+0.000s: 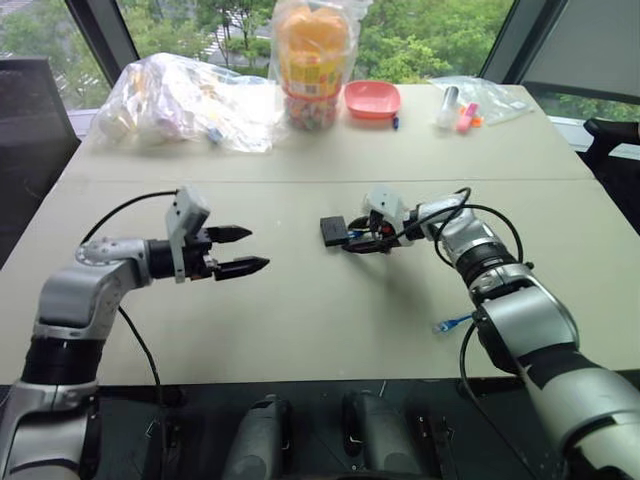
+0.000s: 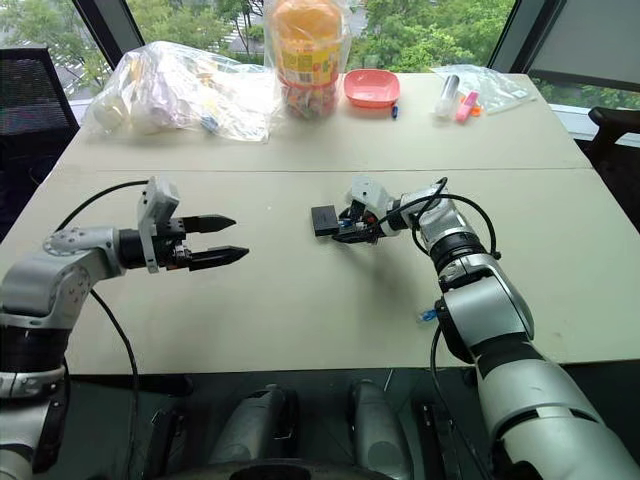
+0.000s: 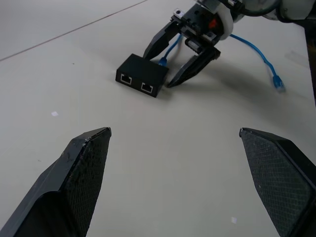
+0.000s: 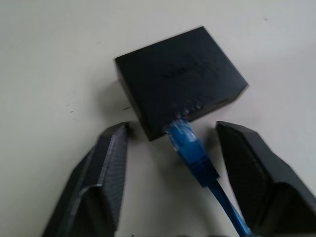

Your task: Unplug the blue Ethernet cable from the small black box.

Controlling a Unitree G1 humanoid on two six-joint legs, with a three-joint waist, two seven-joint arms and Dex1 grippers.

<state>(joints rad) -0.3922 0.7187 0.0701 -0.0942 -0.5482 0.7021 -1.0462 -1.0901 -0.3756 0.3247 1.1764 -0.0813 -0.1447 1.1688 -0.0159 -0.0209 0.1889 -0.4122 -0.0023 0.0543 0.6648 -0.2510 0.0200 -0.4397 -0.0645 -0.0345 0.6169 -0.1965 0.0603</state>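
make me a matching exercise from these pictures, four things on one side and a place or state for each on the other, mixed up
Things:
1. blue Ethernet cable
2. small black box
3. left end effector
4. pink bowl

Places or states:
A. at the table's far edge
B. open, holding nothing
C. plugged in, between the right end effector's fingers
D. flat on the table, two free ports facing the left arm

Pairs: 1-C, 2-D, 3-B, 4-A
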